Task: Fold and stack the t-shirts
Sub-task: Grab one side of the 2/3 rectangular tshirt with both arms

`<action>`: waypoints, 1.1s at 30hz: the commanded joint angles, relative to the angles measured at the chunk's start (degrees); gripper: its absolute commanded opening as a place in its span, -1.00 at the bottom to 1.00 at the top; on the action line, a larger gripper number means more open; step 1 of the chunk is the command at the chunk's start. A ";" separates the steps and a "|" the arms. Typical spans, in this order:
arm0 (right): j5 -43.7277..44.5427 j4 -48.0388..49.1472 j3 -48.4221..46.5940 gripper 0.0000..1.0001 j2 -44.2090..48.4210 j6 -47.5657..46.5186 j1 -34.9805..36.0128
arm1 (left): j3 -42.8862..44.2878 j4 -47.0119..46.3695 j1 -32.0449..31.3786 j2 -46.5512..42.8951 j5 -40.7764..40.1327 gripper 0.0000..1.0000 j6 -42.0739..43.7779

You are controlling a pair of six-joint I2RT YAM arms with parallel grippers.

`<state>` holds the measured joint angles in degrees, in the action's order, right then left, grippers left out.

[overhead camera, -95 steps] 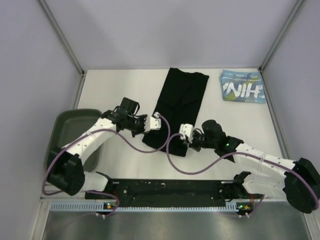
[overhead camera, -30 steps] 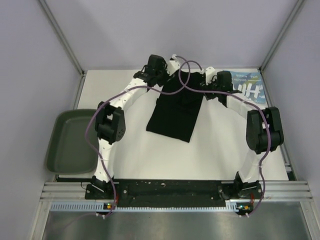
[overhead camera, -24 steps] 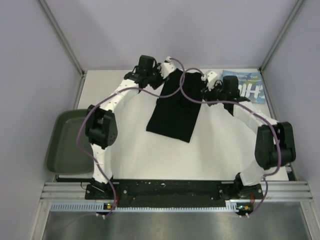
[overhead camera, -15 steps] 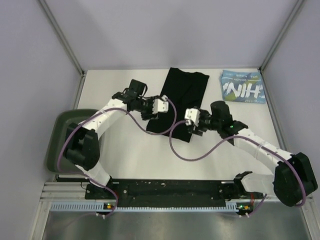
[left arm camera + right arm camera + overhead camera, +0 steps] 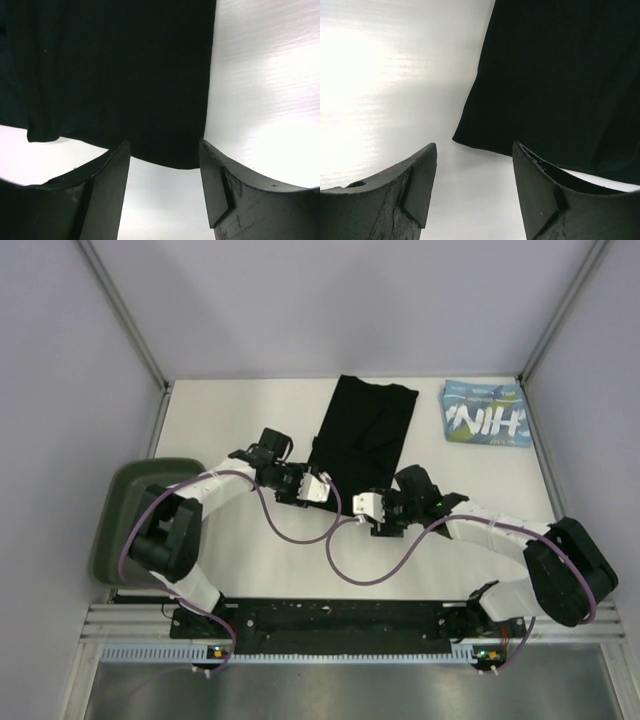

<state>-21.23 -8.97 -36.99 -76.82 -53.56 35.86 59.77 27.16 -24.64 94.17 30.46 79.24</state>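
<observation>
The black t-shirt (image 5: 365, 425) lies flat in a folded strip at the middle of the table. My left gripper (image 5: 318, 488) hovers open at the shirt's near left corner, and in the left wrist view the black t-shirt (image 5: 115, 75) has its near hem just beyond the gripper (image 5: 164, 145). My right gripper (image 5: 362, 505) is open just near of the right corner. Its wrist view shows the black t-shirt (image 5: 560, 75) with that corner ahead of the gripper (image 5: 474, 146), and only bare table lies between the fingers. The light blue t-shirt (image 5: 487, 412) with white letters lies folded at the far right.
A dark green tray (image 5: 130, 515) sits off the table's left edge beside the left arm. Purple cables loop over the white table (image 5: 230, 420) between the two grippers. Grey walls close the back and both sides.
Both arms have pulled back from the far end of the black t-shirt to its near hem. The hem they carried over has been let go, and the shirt lies folded shorter.
</observation>
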 commanded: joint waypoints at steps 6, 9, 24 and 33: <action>-0.39 -0.08 -1.94 0.18 -4.48 -2.86 1.32 | -1.23 -2.73 -0.84 4.00 -4.09 0.18 4.51; 1.28 0.01 -2.29 0.17 -6.15 -2.95 1.76 | -0.71 -1.67 -1.11 5.06 -4.44 0.18 5.31; 4.97 -3.06 -5.10 -1.00 -8.71 -0.14 1.76 | 0.08 -1.67 -2.60 5.42 -7.17 -1.00 0.14; 6.91 -17.38 -6.77 -1.00 1.48 1.61 5.80 | -0.27 10.61 -2.69 -4.07 -6.11 -1.00 -5.76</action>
<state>-15.16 -15.86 -40.88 -81.19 -53.74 39.24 59.68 28.75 -27.64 96.99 23.92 76.73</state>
